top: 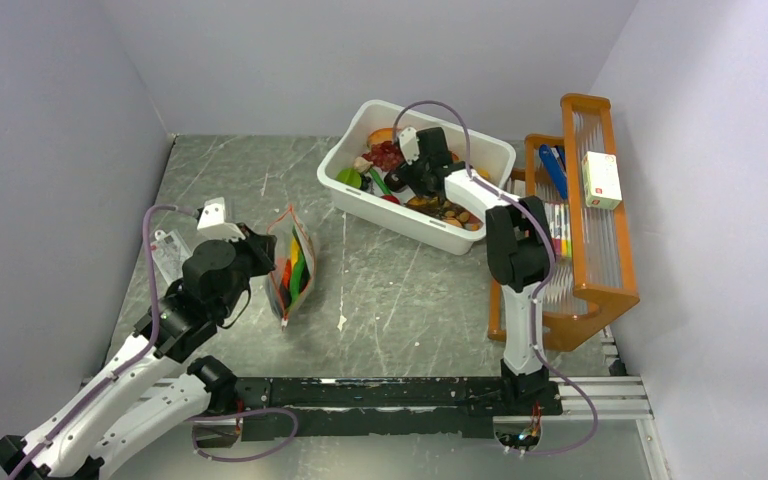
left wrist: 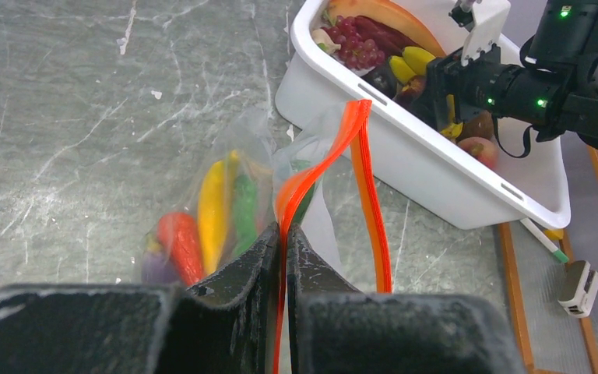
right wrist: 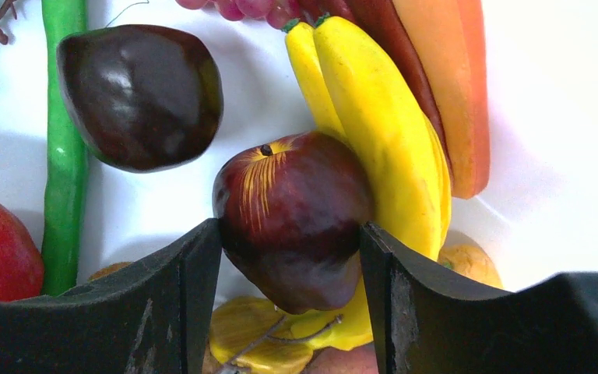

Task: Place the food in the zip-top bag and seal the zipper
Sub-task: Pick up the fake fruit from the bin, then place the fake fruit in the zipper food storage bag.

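The zip-top bag (top: 292, 265) stands on edge on the table with its mouth open. Inside it are red (left wrist: 179, 241), yellow (left wrist: 212, 206), green (left wrist: 243, 206) and purple (left wrist: 156, 265) food. My left gripper (left wrist: 284, 234) is shut on one side of the orange-red zipper (left wrist: 311, 175); the other strip (left wrist: 370, 195) hangs free beside it. It is at the bag's left edge in the top view (top: 262, 258). My right gripper (right wrist: 288, 234) is inside the white tub (top: 430, 225), its jaws pressed on both sides of a dark red apple (right wrist: 288, 187).
The tub holds more toys: yellow bananas (right wrist: 381, 125), a dark brown fruit (right wrist: 140, 93), a green bean (right wrist: 64, 156), grapes (left wrist: 354, 47). An orange wooden rack (top: 600, 290) with marker pens (top: 558, 225) and a white box (top: 601, 180) stands at the right.
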Controlling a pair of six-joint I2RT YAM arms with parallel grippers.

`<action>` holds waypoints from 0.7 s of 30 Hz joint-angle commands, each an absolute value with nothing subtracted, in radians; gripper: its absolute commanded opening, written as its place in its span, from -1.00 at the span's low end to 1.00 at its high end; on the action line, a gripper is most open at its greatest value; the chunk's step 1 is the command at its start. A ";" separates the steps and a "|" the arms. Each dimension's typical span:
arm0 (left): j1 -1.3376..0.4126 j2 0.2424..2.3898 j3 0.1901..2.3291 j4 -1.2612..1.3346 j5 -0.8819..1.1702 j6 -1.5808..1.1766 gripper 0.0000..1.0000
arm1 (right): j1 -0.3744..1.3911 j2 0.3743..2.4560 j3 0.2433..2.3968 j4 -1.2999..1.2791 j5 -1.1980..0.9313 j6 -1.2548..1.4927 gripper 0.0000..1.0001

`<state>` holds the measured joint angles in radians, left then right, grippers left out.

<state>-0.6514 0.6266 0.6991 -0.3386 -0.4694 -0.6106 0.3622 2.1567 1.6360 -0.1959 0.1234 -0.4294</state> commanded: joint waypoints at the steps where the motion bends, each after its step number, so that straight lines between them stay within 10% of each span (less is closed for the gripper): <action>1: -0.646 0.604 0.707 -0.326 -0.466 -0.611 -0.86 | 0.349 2.056 1.626 -0.204 0.139 -0.399 -0.26; 21: -0.646 0.711 0.740 -0.305 -0.403 -0.692 -0.86 | 0.378 1.762 1.543 -0.240 0.053 -0.104 -0.36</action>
